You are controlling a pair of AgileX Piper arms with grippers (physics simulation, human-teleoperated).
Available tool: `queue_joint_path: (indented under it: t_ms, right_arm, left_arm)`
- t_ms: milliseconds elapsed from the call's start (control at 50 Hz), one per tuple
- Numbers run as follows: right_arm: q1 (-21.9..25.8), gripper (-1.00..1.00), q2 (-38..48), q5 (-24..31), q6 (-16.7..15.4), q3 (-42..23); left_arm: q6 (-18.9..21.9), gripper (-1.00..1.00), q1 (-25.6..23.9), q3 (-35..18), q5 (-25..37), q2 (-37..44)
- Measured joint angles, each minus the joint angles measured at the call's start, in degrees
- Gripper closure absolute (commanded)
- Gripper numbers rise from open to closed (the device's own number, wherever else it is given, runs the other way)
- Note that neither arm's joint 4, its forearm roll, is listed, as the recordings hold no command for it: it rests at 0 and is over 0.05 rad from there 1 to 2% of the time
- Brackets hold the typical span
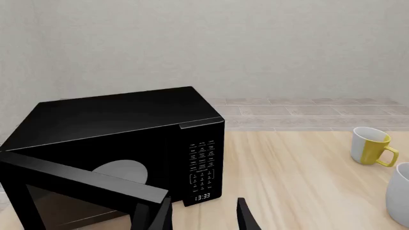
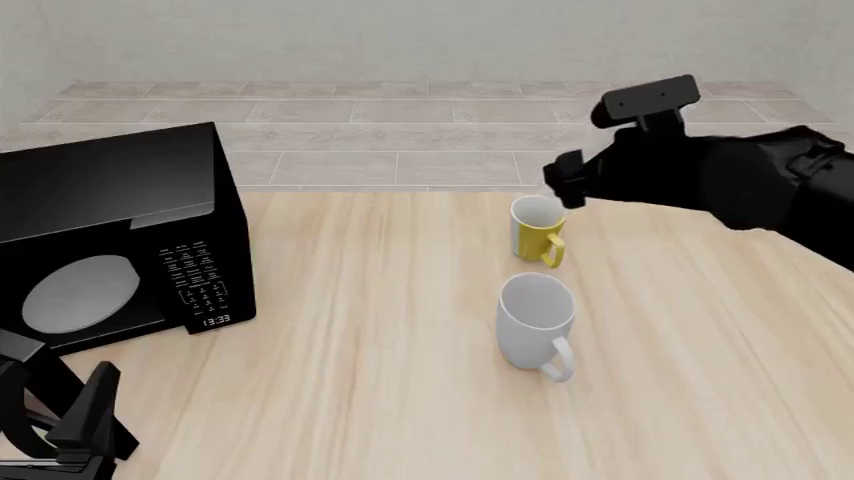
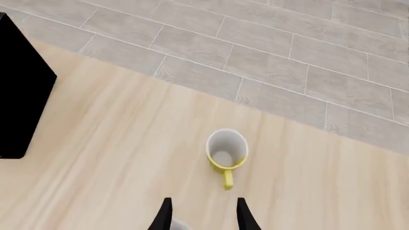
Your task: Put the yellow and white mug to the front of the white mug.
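Observation:
The yellow and white mug (image 2: 538, 232) stands upright on the wooden table (image 2: 387, 300), handle toward the front. The larger white mug (image 2: 535, 314) stands just in front of it, a small gap between them. My right gripper (image 2: 563, 186) hovers open and empty above and slightly in front of the yellow mug. In the right wrist view the yellow mug (image 3: 225, 152) lies beyond the open right gripper (image 3: 203, 218), and the white mug's rim (image 3: 179, 225) peeks in at the edge. My left gripper (image 2: 63, 425) is open and empty at the front left. The left wrist view shows both mugs (image 1: 370, 145) (image 1: 399, 193).
A black microwave (image 2: 120, 235) with its door open (image 1: 76, 179) stands at the table's left, close to my left gripper (image 1: 204, 218). A tiled floor (image 2: 400, 130) and a grey wall lie beyond the table's far edge.

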Motion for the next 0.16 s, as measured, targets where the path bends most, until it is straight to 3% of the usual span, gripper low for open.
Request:
queue_joint_path:
  t_ms: [160]
  right_arm:
    - [1.34, -1.00, -4.82, 1.71, -1.40, 1.61]
  left_arm:
    - [0.01, -1.00, 0.00, 0.00, 0.00, 0.00]
